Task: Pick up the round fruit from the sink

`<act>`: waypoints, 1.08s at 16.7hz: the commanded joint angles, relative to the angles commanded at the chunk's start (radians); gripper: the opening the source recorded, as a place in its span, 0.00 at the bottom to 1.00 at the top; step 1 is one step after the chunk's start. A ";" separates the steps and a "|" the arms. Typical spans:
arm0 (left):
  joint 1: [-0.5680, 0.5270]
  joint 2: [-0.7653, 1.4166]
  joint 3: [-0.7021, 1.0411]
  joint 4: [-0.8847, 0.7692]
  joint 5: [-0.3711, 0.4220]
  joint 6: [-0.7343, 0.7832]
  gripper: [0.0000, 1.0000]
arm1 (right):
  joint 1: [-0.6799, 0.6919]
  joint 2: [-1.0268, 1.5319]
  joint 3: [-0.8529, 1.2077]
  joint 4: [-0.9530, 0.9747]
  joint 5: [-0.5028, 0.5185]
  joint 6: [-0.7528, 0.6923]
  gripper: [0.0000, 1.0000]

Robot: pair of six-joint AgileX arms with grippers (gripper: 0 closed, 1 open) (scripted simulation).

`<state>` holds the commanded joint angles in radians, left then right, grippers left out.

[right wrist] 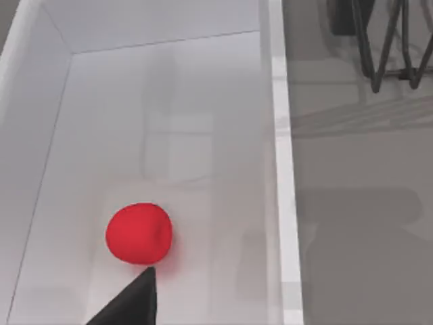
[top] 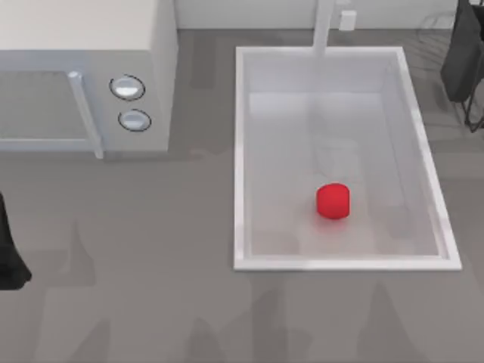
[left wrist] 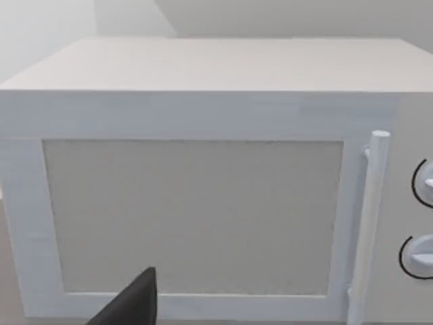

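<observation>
Top view: the round fruit [top: 333,201] lies on the floor of the sink [top: 240,151], toward its near end. My right arm [top: 465,60] hangs on the sink's near side, out of this view; its wrist view looks down on the fruit just ahead. My left arm [top: 9,253] is parked at the table's left edge, facing the microwave [left wrist: 203,189].

Matte, smooth bright-red round fruit [top: 333,201]. Large white rectangular sink [top: 240,151]: smooth rim, pale glossy floor that showed faint reflections. White box microwave [top: 83,38]: matte casing, shiny silvery knobs [top: 127,88]. Grey table [top: 151,302]: dull, smooth.
</observation>
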<state>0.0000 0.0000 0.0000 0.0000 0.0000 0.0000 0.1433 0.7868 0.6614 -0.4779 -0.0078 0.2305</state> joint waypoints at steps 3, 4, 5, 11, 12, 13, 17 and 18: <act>0.000 0.000 0.000 0.000 0.000 0.000 1.00 | 0.057 0.302 0.271 -0.172 0.000 0.069 1.00; 0.000 0.000 0.000 0.000 0.000 0.000 1.00 | 0.077 0.405 0.364 -0.229 0.000 0.090 1.00; 0.000 0.000 0.000 0.000 0.000 0.000 1.00 | 0.096 0.510 0.457 -0.284 0.000 0.110 1.00; 0.000 0.000 0.000 0.000 0.000 0.000 1.00 | 0.202 1.109 0.968 -0.563 0.005 0.189 1.00; 0.000 0.000 0.000 0.000 0.000 0.000 1.00 | 0.216 1.194 1.039 -0.599 0.006 0.196 1.00; 0.000 0.000 0.000 0.000 0.000 0.000 1.00 | 0.229 1.273 1.103 -0.631 0.007 0.202 1.00; 0.000 0.000 0.000 0.000 0.000 0.000 1.00 | 0.267 1.503 1.288 -0.718 0.011 0.212 1.00; 0.000 0.000 0.000 0.000 0.000 0.000 1.00 | 0.272 1.537 1.315 -0.729 0.012 0.212 1.00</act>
<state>0.0000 0.0000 0.0000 0.0000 0.0000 0.0000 0.4156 2.3234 1.9766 -1.2072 0.0040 0.4426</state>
